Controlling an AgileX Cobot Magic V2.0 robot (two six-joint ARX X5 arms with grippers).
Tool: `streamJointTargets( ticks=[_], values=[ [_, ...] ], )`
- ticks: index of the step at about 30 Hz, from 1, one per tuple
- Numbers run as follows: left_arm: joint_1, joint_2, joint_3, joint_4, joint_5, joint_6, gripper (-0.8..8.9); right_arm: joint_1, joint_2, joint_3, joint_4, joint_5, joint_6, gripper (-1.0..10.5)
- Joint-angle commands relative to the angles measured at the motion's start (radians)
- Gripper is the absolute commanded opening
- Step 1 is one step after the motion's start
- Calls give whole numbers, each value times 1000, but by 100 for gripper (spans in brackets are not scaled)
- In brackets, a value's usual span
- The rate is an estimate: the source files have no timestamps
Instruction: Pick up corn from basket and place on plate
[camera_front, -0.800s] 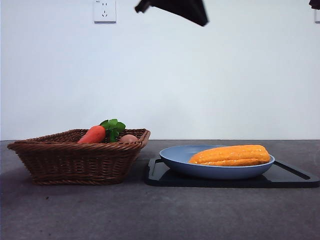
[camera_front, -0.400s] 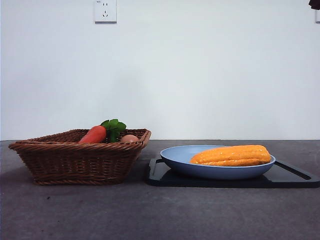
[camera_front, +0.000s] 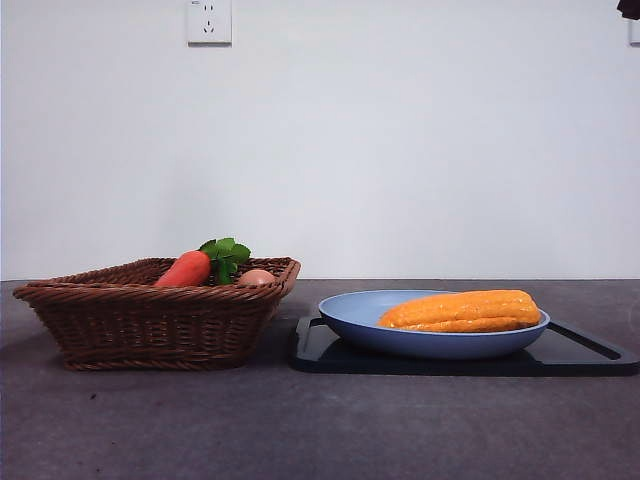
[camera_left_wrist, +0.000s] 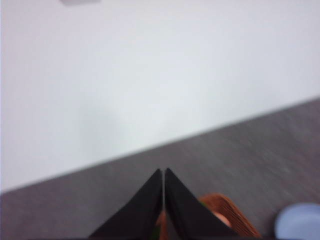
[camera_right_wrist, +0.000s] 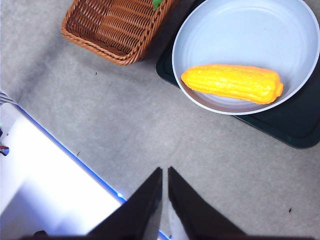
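The corn (camera_front: 462, 310) lies lengthwise in the light-blue plate (camera_front: 345, 314), on the right side of the table; from above the corn (camera_right_wrist: 232, 83) rests across the plate (camera_right_wrist: 230, 30). The brown wicker basket (camera_front: 140, 318) stands to the left of the plate, and the right wrist view catches part of the basket (camera_right_wrist: 117, 27). My left gripper (camera_left_wrist: 164, 172) is shut and empty, raised high and well back from the basket, on my side. High over the table's front edge, my right gripper (camera_right_wrist: 165, 172) is shut on nothing. Only a black tip (camera_front: 629, 8) shows at the front view's top right corner.
A red-orange carrot (camera_front: 186, 269) with green leaves and a small pale round item (camera_front: 257, 277) lie in the basket. The plate stands on a flat black tray (camera_front: 590, 352). A wall socket (camera_front: 209, 21) is on the white wall behind. A white and blue surface (camera_right_wrist: 45, 185) borders the table.
The dark arm that hung at the top of the front view one second ago has risen out of that view. Corn, plate and basket have not moved.
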Motion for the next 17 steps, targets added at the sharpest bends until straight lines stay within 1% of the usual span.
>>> streamJointTargets(
  ticks=[1,4,7,11,17],
  values=[
    [34,-93,-174,152,1,8,8,2,8,19,6,-2,-5,2],
    [59,-199,-348,254,1,-3,8,2,8,19,6,-2,-6,2],
    [72,-298,-499,312,0,-29,8,2,8,19,6,-2,-5,2],
    [88,-417,-669,348,0,-59,8,2,8,19,6,-2,-6,2],
    [108,-575,-878,348,-5,-82,8,2,8,19,6,-2,-6,2]
  ],
)
